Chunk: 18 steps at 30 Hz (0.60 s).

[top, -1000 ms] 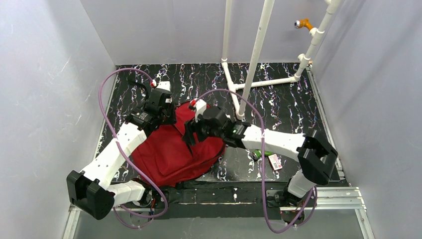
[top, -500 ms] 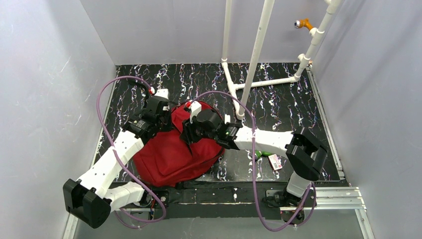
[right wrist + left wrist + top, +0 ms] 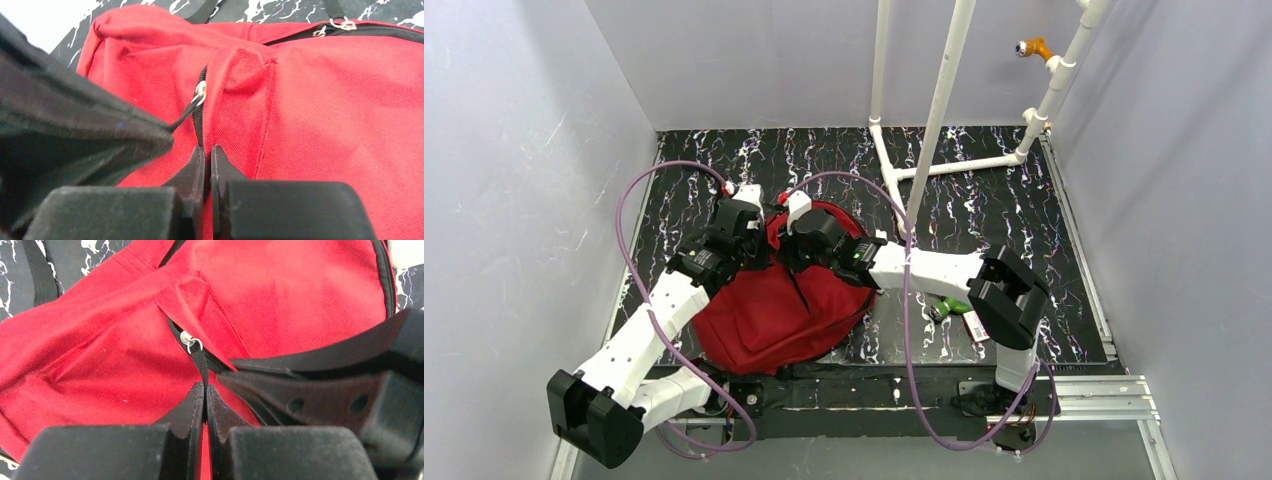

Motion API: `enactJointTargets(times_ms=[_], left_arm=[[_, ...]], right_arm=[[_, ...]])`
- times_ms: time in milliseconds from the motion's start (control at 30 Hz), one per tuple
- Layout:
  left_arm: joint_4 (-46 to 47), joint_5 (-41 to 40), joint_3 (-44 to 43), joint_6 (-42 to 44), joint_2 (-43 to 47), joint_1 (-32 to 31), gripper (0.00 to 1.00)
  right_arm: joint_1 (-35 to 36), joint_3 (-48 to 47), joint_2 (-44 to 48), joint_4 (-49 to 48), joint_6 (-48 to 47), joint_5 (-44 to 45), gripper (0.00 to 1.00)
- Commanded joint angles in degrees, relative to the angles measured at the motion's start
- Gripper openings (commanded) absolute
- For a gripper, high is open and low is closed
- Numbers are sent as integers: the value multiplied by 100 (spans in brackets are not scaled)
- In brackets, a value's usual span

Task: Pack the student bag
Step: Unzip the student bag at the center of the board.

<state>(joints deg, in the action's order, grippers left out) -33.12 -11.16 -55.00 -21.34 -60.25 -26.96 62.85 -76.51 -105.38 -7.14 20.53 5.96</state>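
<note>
**Both end effectors pinched onto the red bag at one zipper**

The left end effector (image 3: 205, 390) has its fingers pressed together on the black pull strap (image 3: 200, 360) that hangs from a silver zipper slider (image 3: 187, 338). The strap runs taut from the slider straight into the pinch.

The student bag (image 3: 759, 320) lies flat on the left half of the table (image 3: 1014, 230), close to the near edge and between the two arms. Its long axis runs diagonally, from the near left toward the far middle of the table. The rounded near end points at the left arm's base. Around the slider, the zipper (image 3: 199, 117) shows as a thin dark seam with red fabric bunched on both sides. A second zipper (image 3: 340, 24) with metal pulls crosses the far part of the bag. Nothing inside the bag can be seen.

The right end effector (image 3: 206, 152) reaches in from the right and sits just beside the left one. Its fingers are nearly shut on the bag's fabric at the zipper line, just below the same slider.

To the right of the bag, a small green item (image 3: 951, 306) and a pink-labelled packet (image 3: 977, 325) lie on the table beneath the right forearm. A white pipe frame (image 3: 944, 100) stands farther back.
</note>
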Motion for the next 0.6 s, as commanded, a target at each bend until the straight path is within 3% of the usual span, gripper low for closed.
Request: enactJointTargets(times_ms=[0,200,300,367,467,567], left_arm=[[-264,386,244,-233,398,29,0],[-140,1086,604,-791,735,26,0],[132,1662,911,-1137,856,21,0],[100,1571,977,-1164,918,32,0],[-115,932,835,-870,978,32,0],[-292,551,585,-547,904,33,0]], right_arm=[[-10,-422,-141,-291,83,751,1],[-25,-668,-391,-765,434,1104,1],[-88,-801,-511,-935,518,918,1],[-190,-893,-532,-865,556,606,1],[-238,-766,-326,-676,484,264,26],[-238,-309,16,-684,330,-152,38]])
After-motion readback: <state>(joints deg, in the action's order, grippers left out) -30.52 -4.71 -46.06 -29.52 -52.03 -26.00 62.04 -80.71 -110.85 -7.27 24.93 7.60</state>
